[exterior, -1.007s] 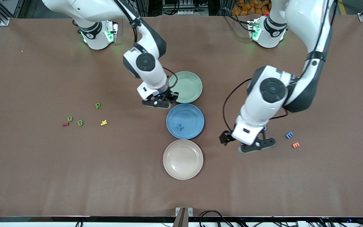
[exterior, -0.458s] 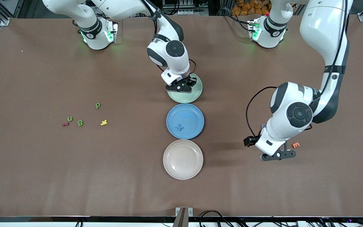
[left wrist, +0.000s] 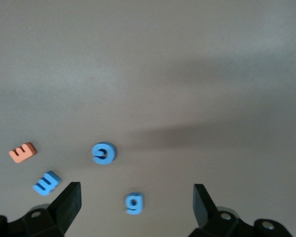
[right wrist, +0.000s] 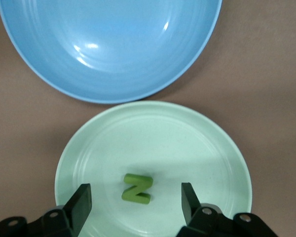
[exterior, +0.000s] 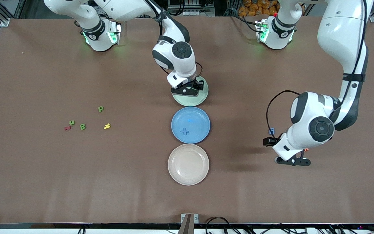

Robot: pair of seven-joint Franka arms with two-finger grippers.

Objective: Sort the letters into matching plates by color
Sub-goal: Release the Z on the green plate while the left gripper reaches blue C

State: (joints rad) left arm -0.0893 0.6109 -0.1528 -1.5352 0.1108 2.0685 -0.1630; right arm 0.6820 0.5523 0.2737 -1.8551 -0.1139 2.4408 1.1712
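Over the green plate (right wrist: 153,163), the right claw (right wrist: 135,197) is hanging spread above the green Z (right wrist: 137,188); over the table (exterior: 44,178), the left claw (left wrist: 135,202) is hovering spread above the blue letters (left wrist: 104,152) and should centre on one before descending.

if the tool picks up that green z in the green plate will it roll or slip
The chunky matte green Z letter lies flat in the pale green round plate, so it probably won't roll. It looks stiff, small and likely light. The open right tool may knock it sideways if off-centre.
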